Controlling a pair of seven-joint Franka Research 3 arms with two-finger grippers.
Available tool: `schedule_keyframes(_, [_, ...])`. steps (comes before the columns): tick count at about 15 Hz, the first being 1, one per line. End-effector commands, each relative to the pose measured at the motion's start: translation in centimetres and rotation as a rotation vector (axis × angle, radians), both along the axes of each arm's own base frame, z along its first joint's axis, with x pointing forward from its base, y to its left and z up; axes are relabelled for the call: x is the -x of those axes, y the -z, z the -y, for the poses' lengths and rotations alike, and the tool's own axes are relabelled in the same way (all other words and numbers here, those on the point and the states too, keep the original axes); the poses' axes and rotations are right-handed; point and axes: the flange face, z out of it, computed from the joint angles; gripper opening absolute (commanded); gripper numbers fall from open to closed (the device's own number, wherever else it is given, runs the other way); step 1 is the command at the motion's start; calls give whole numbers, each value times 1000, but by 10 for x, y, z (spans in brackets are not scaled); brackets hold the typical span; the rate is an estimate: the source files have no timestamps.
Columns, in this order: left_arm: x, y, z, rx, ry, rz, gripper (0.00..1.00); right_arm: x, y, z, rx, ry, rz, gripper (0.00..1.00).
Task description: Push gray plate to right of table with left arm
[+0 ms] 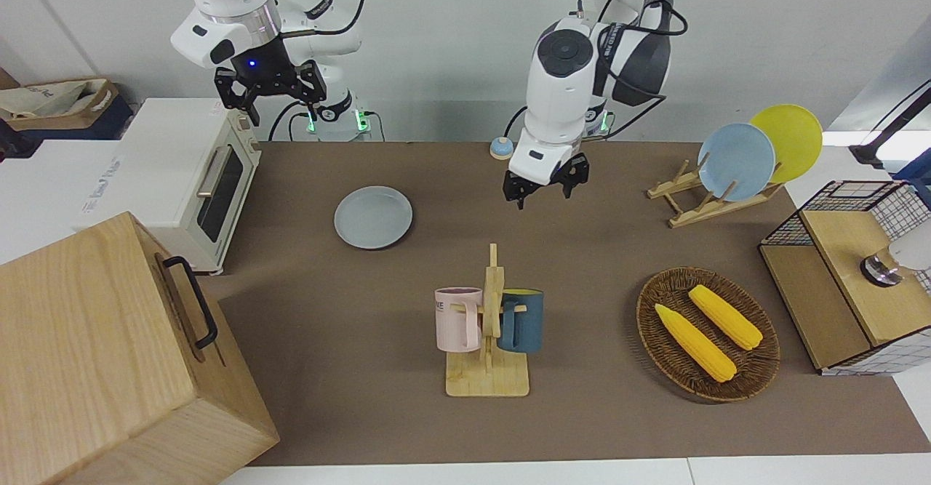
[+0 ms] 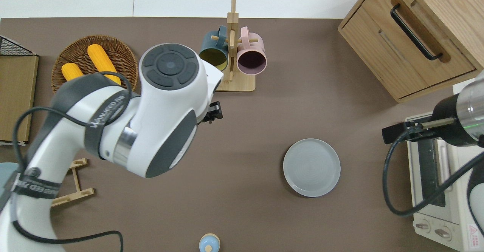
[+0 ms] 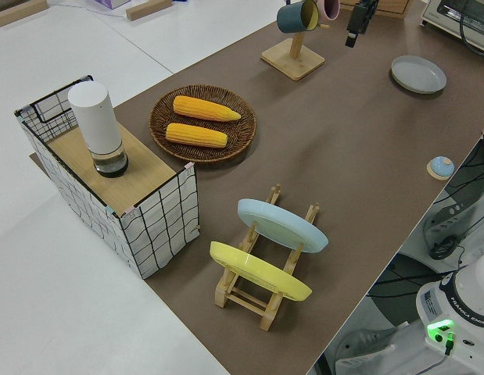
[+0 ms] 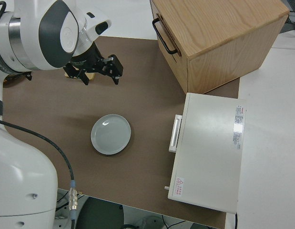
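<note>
The gray plate (image 1: 373,217) lies flat on the brown table (image 1: 596,252), toward the right arm's end, beside the toaster oven; it also shows in the overhead view (image 2: 311,167), the left side view (image 3: 418,73) and the right side view (image 4: 110,134). My left gripper (image 1: 544,187) is open and empty, up in the air. It is over bare table just nearer to the robots than the mug rack, well apart from the plate. It also shows in the right side view (image 4: 100,76). In the overhead view the arm hides most of it. My right arm is parked, its gripper (image 1: 269,96) open.
A white toaster oven (image 1: 190,172) and a wooden cabinet (image 1: 109,354) stand at the right arm's end. A mug rack (image 1: 489,325) holds two mugs mid-table. A corn basket (image 1: 707,334), a plate rack (image 1: 734,172), a wire crate (image 1: 851,274) and a small blue bell (image 1: 501,148) are also there.
</note>
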Motion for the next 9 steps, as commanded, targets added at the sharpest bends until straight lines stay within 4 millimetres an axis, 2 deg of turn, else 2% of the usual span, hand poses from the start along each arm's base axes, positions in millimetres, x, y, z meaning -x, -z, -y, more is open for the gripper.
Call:
schedule_keyframes(1, [1, -27, -53, -9, 46, -40, 993, 3, -4, 2, -9, 4, -3, 983])
schedule_keyframes(4, [-3, -46, -93, 1, 77, -27, 993, 3, -4, 3, -9, 6, -3, 983])
schedule_keyframes(9, [7, -73, -156, 5, 102, -58, 993, 3, -4, 2, -9, 4, -5, 983])
